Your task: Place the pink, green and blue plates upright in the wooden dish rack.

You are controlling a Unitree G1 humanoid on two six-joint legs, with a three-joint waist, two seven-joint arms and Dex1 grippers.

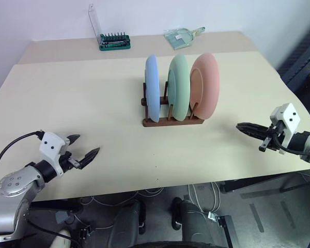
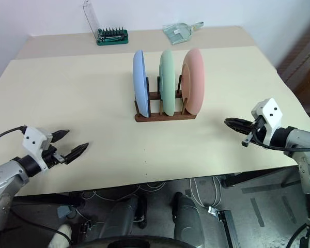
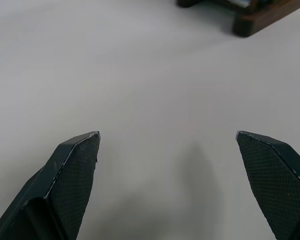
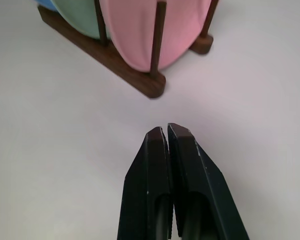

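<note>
Three matte round plates, blue plate [image 1: 151,88], green plate [image 1: 178,87], pink plate [image 1: 205,85], upright side by side in dark wooden rack [image 1: 171,121] mid-counter [image 1: 93,103], toward far edge. Bare surface all around rack. Left hand [image 1: 84,150] wide apart, empty, near front-left edge. Right hand [image 1: 240,126] pressed closed, empty, near right edge.

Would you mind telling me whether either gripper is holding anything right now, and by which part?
Nothing is held. The left gripper is open over the bare table, and the right gripper is shut on nothing. All three plates stand in the rack.
</note>
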